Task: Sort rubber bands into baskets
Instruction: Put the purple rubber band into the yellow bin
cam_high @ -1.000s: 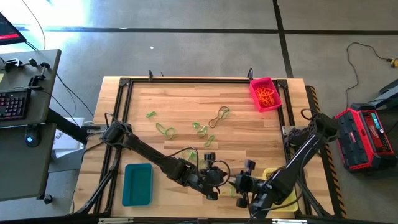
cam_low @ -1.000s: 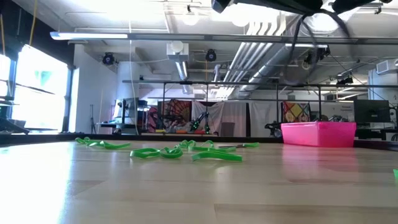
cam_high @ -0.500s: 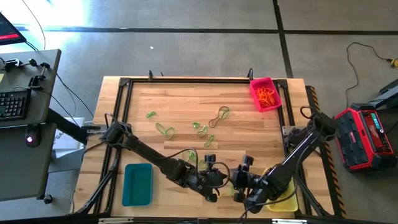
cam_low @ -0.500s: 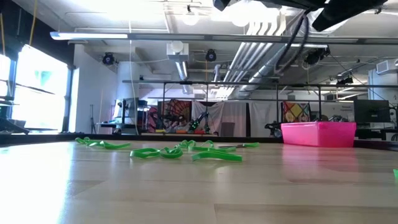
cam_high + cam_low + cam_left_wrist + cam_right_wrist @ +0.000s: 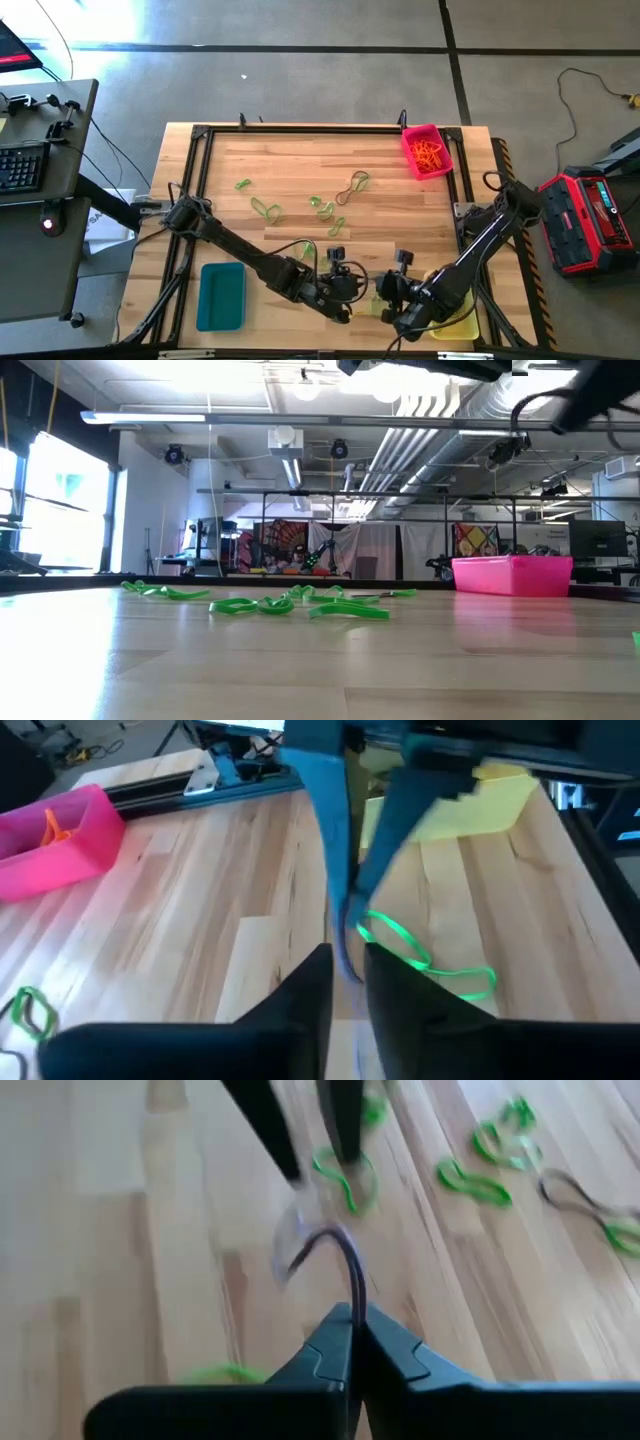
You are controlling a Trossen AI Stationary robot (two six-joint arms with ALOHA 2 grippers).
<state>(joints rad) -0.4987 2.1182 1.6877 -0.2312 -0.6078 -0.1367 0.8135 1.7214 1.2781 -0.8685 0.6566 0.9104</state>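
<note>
Dark rubber band [image 5: 345, 1265] pinched in right tool [image 5: 352, 1323], no legible writing

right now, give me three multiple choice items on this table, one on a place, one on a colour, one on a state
1. Where does the pink basket stand in the high view?
A. far right corner of the table
B. near left corner
C. table centre

2. What colour are the bands inside the pink basket?
A. green
B. orange
C. black

3. How is the right gripper?
A. wide open, nothing in it
B. out of sight
C. shut on a dark rubber band

Key: 1 A, it sits by the far right frame corner; 2 B, orange loops fill it; 3 C, the right wrist view shows the pinched dark band.
</note>
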